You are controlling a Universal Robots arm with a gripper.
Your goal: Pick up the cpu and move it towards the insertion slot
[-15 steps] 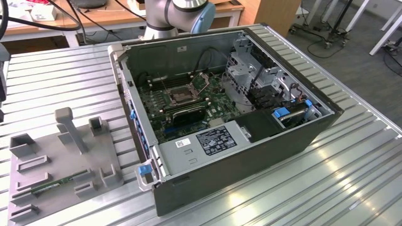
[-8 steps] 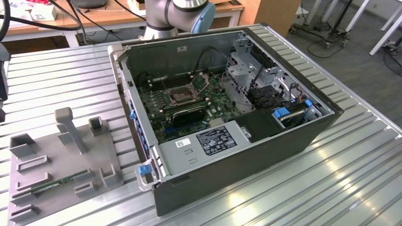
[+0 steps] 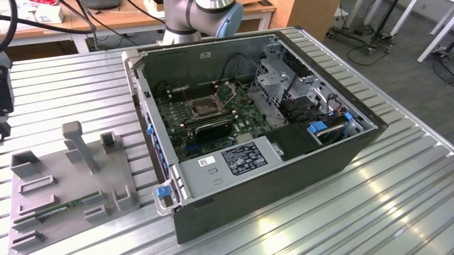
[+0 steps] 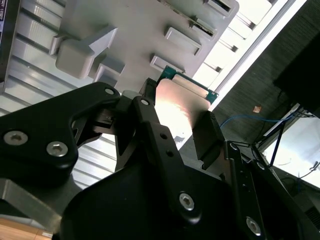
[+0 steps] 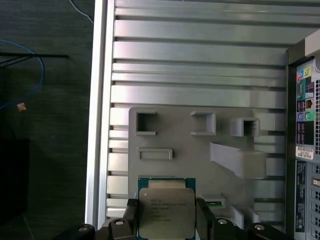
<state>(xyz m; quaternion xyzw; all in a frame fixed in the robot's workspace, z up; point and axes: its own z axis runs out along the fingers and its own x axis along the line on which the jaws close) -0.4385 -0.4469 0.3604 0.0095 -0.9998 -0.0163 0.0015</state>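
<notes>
Gripper [image 5: 167, 221] fingers [image 5: 204, 216] clamped on two sides of the cpu [image 5: 166, 207], chip held flat between them, grey holder tray [image 5: 185, 142] just behind it, ribbed metal table [image 5: 200, 55] farther off, insertion slot [image 3: 202, 108] inside the open computer case [image 3: 341, 154].

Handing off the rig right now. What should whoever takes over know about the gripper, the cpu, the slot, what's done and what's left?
The gripper is shut on the cpu, gripping two opposite edges.
The cpu is held over the grey fixture tray, beside the computer case.
The insertion slot sits on the board inside the case, its dark centre showing.
Done: cpu gripped.
Left: the cpu is not yet at the slot.
</notes>
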